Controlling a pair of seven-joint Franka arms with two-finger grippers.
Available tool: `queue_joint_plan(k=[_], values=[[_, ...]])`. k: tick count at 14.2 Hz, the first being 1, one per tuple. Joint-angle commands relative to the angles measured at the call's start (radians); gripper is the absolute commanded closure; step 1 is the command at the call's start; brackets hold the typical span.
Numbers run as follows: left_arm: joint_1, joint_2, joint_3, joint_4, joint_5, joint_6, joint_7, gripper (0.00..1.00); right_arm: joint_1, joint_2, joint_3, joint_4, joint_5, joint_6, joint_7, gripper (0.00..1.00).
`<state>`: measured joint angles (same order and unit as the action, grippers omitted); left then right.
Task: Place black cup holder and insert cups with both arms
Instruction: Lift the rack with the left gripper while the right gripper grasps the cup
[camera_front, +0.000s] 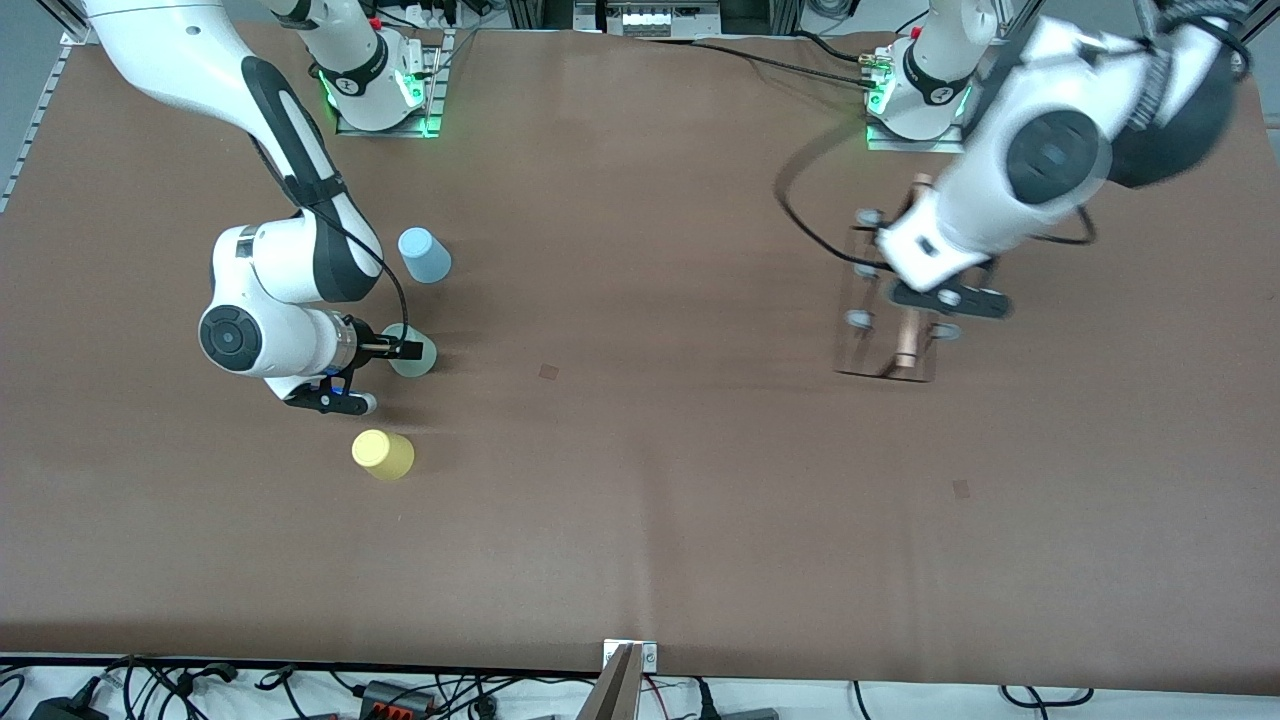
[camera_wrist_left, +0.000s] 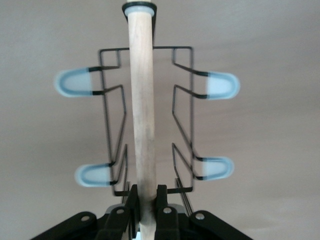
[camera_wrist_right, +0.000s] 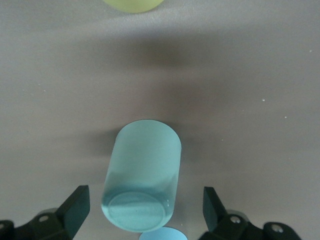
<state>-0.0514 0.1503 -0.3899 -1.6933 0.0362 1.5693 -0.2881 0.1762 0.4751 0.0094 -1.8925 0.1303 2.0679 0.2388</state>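
- Left gripper (camera_wrist_left: 145, 212): fingers pressed together on the wooden rod handle (camera_wrist_left: 141, 115) of the black cup holder (camera_front: 888, 300), pinching it near one end; the rod's long axis runs straight away from the gripper in the left wrist view.
- Cup holder sits in the right-middle of the front frame, toward the left arm's end of the table, under the left arm's wrist. It is already lifted off the table.
- Grey-tipped pegs (camera_wrist_left: 222, 85) stick out to both sides of the rod; four show in the left wrist view.
- Right gripper (camera_wrist_right: 145, 207): fingers spread wide, holding nothing, with the mint green cup (camera_wrist_right: 142, 180) between them and not touching; gap on both sides in the right wrist view.
- Mint cup (camera_front: 412, 350) stands upside down, left-middle of the front frame. Key relation: it lies straight ahead of the right gripper, between the open fingers, so a plain close should take it.
- Light blue cup (camera_front: 425, 255): above the mint cup in the front frame, farther from the camera, upside down.
- Yellow cup (camera_front: 383, 454): below the mint cup, nearer the camera, standing upside down.
- All three cups are near the right arm and well apart from the holder; the right arm is the nearer one for cups.
- Judgement: the holder is gripped but not yet placed; no cup is on a peg yet.
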Motion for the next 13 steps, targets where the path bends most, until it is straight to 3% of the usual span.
queue_joint_plan(k=[1,5,6,8,9,11,13], values=[[-0.094,0.136,-0.012,0.211,-0.034,-0.054,-0.147,0.99,0.015,0.005,0.001,-0.013,0.014,0.017,0.014,0.00],[-0.283,0.315,-0.012,0.389,-0.075,-0.003,-0.340,0.99,0.017,0.017,0.001,-0.013,0.017,0.014,0.014,0.00],[-0.318,0.365,-0.010,0.435,-0.075,0.023,-0.385,0.99,0.016,0.019,0.001,-0.013,0.017,0.009,0.013,0.09],[-0.367,0.442,-0.007,0.490,-0.071,0.081,-0.445,0.99,0.017,0.014,0.001,-0.005,0.017,0.001,0.014,0.45],[-0.393,0.466,-0.001,0.494,-0.068,0.127,-0.463,0.99,0.017,0.011,0.001,0.007,0.017,-0.011,0.011,0.58],[-0.419,0.503,0.002,0.492,-0.058,0.191,-0.470,0.99,0.014,0.010,0.001,0.073,0.017,-0.084,0.007,0.68],[-0.438,0.529,0.002,0.491,-0.036,0.248,-0.506,0.99,0.012,0.010,0.001,0.182,0.017,-0.190,0.005,0.71]])
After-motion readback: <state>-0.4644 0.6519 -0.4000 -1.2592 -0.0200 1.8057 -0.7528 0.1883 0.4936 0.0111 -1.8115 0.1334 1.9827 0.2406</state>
